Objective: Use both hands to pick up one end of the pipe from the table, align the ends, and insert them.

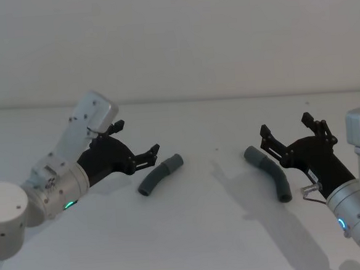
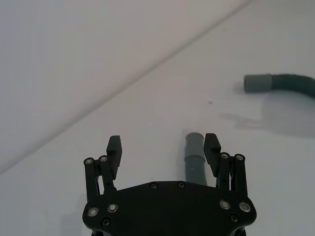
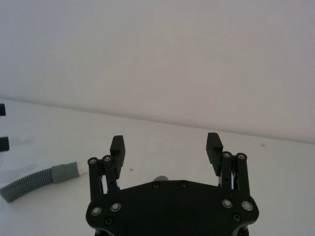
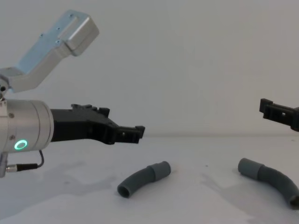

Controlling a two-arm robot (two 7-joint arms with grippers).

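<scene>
Currently the left hose [image 1: 161,175] and right hose [image 1: 268,173] lie flat on the table [image 1: 199,232], well apart. The left gripper [image 1: 134,140] hangs just beside its hose, which sits off-centre by one finger. The right gripper [image 1: 286,126] is near its own hose. Both grippers have fingers spread, holding nothing. I judge this the approach step, nothing picked up yet. Next I would centre each gripper, descend, close, then lift.

Pipe [image 1: 160,176] dark grey, ribbed; table [image 1: 194,245] white.
</scene>
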